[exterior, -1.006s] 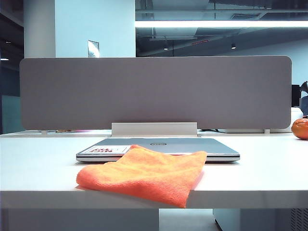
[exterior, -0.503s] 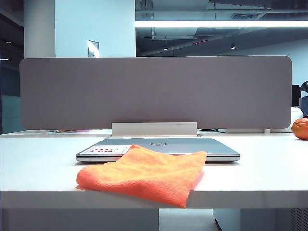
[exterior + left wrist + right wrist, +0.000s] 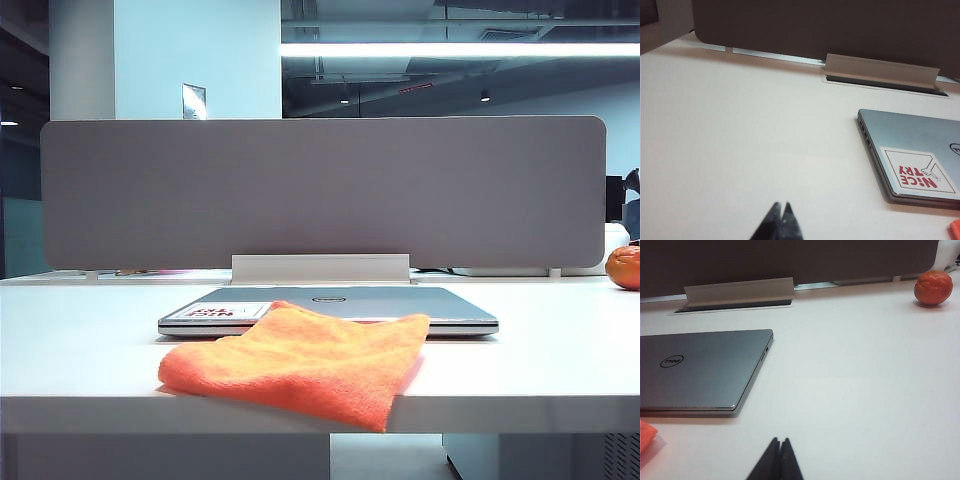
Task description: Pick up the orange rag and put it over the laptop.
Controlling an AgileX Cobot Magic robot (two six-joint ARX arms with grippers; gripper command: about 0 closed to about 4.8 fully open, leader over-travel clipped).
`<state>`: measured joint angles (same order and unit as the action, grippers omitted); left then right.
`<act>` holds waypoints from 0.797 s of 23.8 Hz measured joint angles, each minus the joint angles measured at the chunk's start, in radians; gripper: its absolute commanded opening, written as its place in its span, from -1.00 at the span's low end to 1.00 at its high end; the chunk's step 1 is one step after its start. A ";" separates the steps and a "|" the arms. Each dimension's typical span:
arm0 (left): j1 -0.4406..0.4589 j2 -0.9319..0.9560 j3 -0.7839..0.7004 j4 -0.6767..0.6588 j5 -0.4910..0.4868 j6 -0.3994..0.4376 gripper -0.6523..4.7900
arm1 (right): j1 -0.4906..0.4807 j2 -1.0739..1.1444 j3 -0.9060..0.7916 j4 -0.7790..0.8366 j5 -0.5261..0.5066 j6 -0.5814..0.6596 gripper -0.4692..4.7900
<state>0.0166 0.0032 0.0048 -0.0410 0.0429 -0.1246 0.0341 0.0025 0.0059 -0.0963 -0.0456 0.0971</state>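
Observation:
The orange rag (image 3: 305,362) lies crumpled at the table's front edge, its far corner resting on the front of the closed silver-grey laptop (image 3: 400,303). The laptop carries a white-and-red sticker (image 3: 917,175) and a round logo (image 3: 671,361). My left gripper (image 3: 781,205) is shut and empty above bare table, to the side of the laptop's sticker corner (image 3: 880,165). My right gripper (image 3: 779,440) is shut and empty above the table beside the laptop's other side (image 3: 705,370). Only slivers of the rag (image 3: 955,230) (image 3: 646,435) show in the wrist views. Neither arm shows in the exterior view.
A grey partition panel (image 3: 320,190) stands along the back of the white table (image 3: 560,350), with a cable-slot cover (image 3: 320,268) at its foot behind the laptop. A small round orange ball (image 3: 624,267) sits at the far right.

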 measured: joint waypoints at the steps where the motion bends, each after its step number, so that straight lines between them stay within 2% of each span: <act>1: 0.000 0.000 0.000 0.000 0.000 -0.005 -0.78 | 0.000 0.000 0.000 0.000 0.000 0.000 -0.84; 10: 0.000 0.000 0.000 0.000 0.070 -0.024 -0.78 | 0.000 0.000 0.000 0.000 -0.006 0.008 -0.84; 16: 0.000 -0.001 0.000 -0.049 0.070 -0.024 -0.78 | 0.000 0.000 0.000 0.000 -0.224 0.076 -0.84; 19: 0.000 -0.001 0.000 -0.061 0.070 -0.024 -0.78 | 0.000 0.000 0.000 0.000 -0.291 0.093 -0.84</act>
<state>0.0166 0.0025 0.0048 -0.1024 0.1131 -0.1482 0.0341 0.0025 0.0059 -0.0963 -0.3367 0.1902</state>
